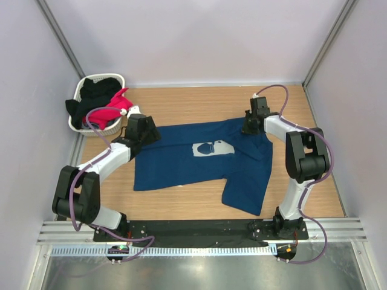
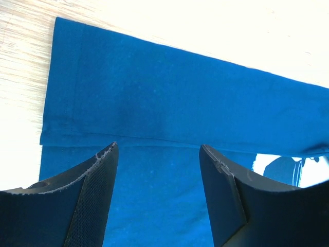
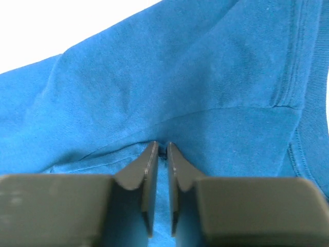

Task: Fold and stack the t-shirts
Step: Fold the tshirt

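The navy blue t-shirt (image 1: pixel 181 166) lies spread on the wooden table, its pale chest print (image 1: pixel 213 148) facing up. My left gripper (image 1: pixel 150 134) is open and empty over the shirt's left far corner; in the left wrist view (image 2: pixel 158 149) its fingers straddle flat blue fabric (image 2: pixel 169 103) near a folded edge. My right gripper (image 1: pixel 248 128) is at the shirt's far right edge and is shut on a pinch of the navy fabric (image 3: pixel 205 77), seen between the fingertips in the right wrist view (image 3: pixel 162 147). A pink t-shirt (image 1: pixel 116 107) and a black t-shirt (image 1: pixel 97 90) sit in the basket.
The small white woven basket (image 1: pixel 77 125) stands at the far left corner against the wall. Grey walls close in the table on the left, right and back. One sleeve (image 1: pixel 245 193) of the navy shirt reaches toward the near edge on the right.
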Controlling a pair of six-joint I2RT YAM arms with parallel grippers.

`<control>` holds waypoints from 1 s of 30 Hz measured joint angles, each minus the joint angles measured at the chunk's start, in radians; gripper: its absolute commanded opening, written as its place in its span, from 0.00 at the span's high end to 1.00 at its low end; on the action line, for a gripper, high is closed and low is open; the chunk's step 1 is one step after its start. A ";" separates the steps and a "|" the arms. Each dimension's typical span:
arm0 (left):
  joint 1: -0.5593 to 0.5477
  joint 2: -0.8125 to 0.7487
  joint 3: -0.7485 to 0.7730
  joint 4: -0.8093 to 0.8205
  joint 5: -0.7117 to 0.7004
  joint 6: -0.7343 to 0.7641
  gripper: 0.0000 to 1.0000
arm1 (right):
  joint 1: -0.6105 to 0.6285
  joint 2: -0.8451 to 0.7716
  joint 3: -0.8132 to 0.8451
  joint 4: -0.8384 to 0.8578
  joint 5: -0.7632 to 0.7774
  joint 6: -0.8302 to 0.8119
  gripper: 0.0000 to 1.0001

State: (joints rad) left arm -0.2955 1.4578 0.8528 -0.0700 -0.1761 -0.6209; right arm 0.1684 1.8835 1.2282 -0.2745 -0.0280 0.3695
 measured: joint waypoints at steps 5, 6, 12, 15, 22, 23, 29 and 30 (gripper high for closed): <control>0.000 0.000 0.000 -0.009 0.000 0.002 0.31 | 0.021 -0.012 -0.005 -0.027 0.043 0.005 0.99; 0.000 0.000 0.000 -0.011 0.000 0.003 0.31 | 0.027 -0.021 -0.014 -0.028 0.049 0.008 0.99; 0.000 0.000 0.000 -0.014 0.001 0.005 0.30 | 0.087 -0.122 -0.090 -0.055 0.066 0.031 0.99; 0.000 0.000 0.000 -0.015 0.001 0.005 0.30 | 0.119 -0.169 -0.111 -0.064 0.073 0.039 0.99; -0.001 -0.006 -0.001 -0.018 0.002 0.005 0.29 | 0.177 -0.270 -0.193 -0.072 0.066 0.080 0.99; -0.001 -0.008 -0.002 -0.018 0.001 0.005 0.29 | 0.182 -0.275 -0.207 -0.075 0.060 0.086 0.99; -0.002 -0.015 -0.005 -0.017 0.012 0.005 0.29 | 0.205 -0.286 -0.278 -0.085 -0.010 0.125 0.99; -0.002 -0.015 -0.005 -0.017 0.014 0.005 0.29 | 0.209 -0.286 -0.280 -0.089 -0.017 0.131 0.98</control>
State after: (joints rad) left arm -0.2977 1.4425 0.8482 -0.0872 -0.1623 -0.6163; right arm 0.3775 1.5974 0.9485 -0.3630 -0.0448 0.5007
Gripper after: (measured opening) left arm 0.709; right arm 0.029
